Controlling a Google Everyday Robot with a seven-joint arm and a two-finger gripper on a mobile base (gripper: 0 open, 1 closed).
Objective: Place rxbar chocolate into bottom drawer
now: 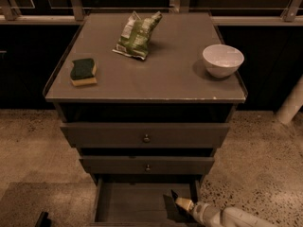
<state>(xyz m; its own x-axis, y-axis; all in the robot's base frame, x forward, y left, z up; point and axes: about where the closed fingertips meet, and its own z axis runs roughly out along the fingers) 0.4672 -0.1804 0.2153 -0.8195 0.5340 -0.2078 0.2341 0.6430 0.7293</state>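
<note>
The bottom drawer (128, 203) is pulled open below the two upper drawers, and its flat floor shows. My gripper (182, 203) comes in from the bottom right and sits low over the drawer's right part, just inside its right wall. A small dark flat shape (171, 208) lies at the gripper's tip. It may be the rxbar chocolate, but I cannot tell it apart from shadow, nor whether it is held or resting on the floor.
On the cabinet top (156, 79) are a green-and-yellow sponge (83, 71) at the left, a crinkled green chip bag (137, 34) at the back, and a white bowl (222, 59) at the right. The two upper drawers (146, 135) are shut. Speckled floor surrounds the cabinet.
</note>
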